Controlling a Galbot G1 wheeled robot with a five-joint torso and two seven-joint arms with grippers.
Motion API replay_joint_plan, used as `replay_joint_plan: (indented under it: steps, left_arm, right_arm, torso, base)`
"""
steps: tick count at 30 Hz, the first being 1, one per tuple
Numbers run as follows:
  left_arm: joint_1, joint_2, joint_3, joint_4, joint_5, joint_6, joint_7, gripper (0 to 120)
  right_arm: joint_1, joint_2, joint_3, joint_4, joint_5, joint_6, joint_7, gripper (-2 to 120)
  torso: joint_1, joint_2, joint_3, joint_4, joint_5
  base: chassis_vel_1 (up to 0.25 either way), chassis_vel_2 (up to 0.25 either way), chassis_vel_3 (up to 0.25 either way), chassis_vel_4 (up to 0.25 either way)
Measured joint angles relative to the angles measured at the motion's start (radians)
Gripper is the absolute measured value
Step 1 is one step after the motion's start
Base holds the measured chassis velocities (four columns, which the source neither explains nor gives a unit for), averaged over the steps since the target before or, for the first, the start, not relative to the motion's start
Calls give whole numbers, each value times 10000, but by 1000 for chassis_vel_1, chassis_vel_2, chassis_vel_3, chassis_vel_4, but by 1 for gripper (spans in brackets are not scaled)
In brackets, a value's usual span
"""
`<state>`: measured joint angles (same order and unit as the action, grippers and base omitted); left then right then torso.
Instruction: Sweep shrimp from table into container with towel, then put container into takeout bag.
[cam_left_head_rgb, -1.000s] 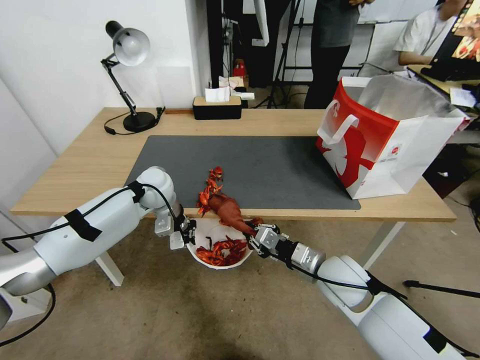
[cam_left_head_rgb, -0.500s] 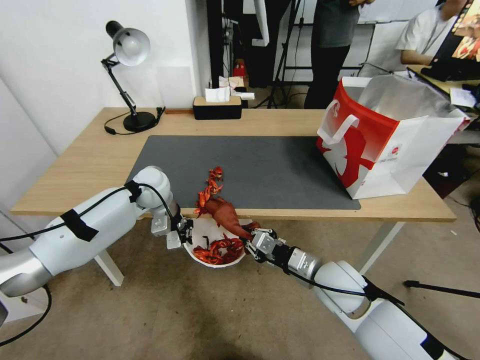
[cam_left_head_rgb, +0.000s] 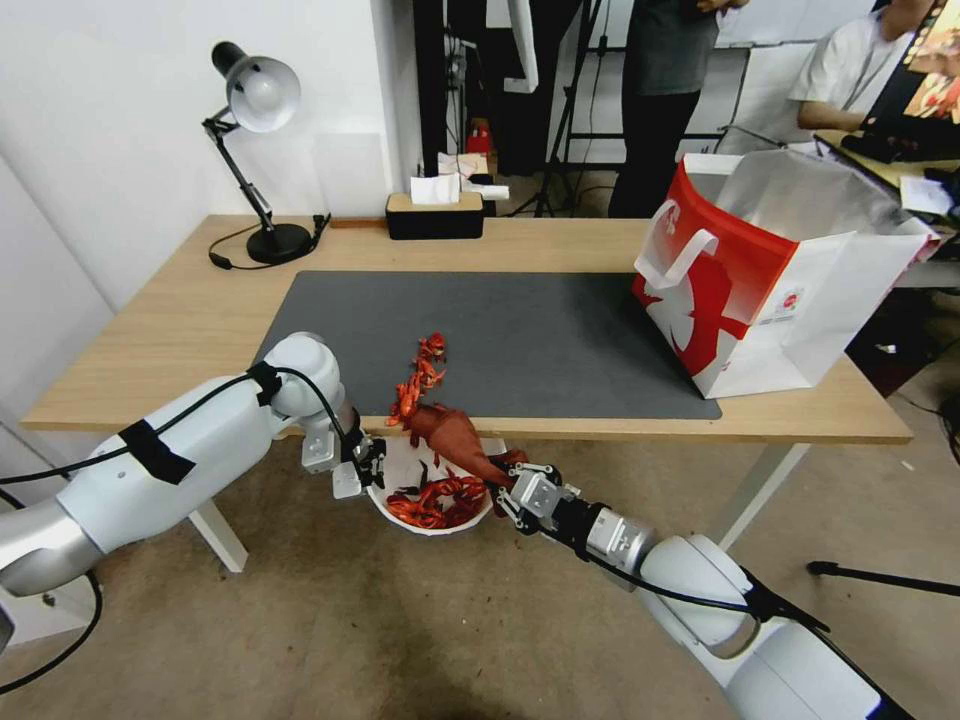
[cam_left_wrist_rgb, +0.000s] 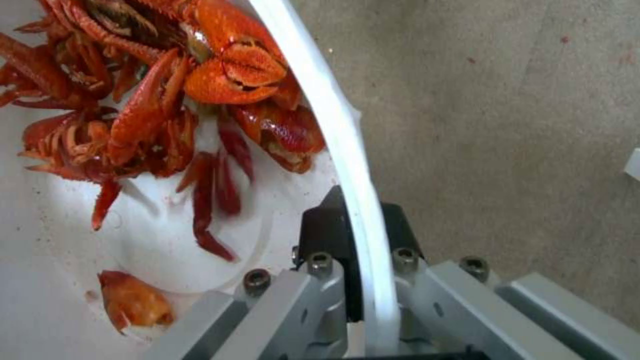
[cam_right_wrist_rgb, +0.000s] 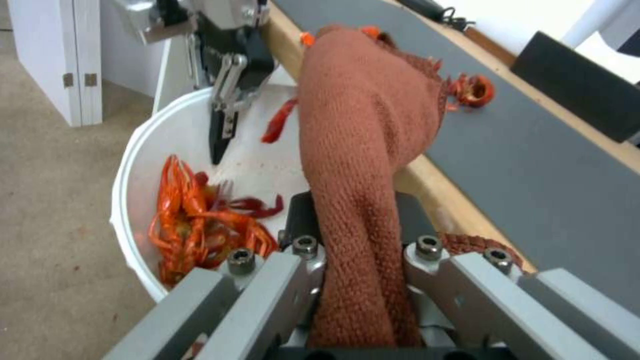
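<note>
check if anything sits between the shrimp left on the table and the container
Nothing visible does. The remaining shrimp lie at the table edge, with the towel draped over it; the container is held below by the left gripper.

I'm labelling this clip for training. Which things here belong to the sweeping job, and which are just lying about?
In the job:
shrimp
towel, held by right gripper
container, rim held by left gripper
table
takeout bag

Lying about:
desk lamp
tissue box
</note>
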<state>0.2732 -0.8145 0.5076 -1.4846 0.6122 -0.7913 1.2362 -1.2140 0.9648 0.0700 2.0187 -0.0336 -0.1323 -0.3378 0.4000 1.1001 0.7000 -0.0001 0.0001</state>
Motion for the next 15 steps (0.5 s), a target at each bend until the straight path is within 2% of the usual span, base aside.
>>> replay_joint_plan:
  steps: [12, 15]
  left_arm:
    - [11, 1, 45, -35, 6, -5, 8, 0]
    - [10, -29, 88, -64, 13, -6, 19, 0]
  right_arm:
    - [-114, -430, 569, 636, 551, 138, -119, 7]
    - [-46, -423, 681, 662, 1267, 390, 118, 7]
  torso:
    - [0, 0, 0, 1, 0]
    - [0, 0, 0, 1, -1]
  base:
    - [0, 0, 0, 0]
    - [0, 0, 0, 0]
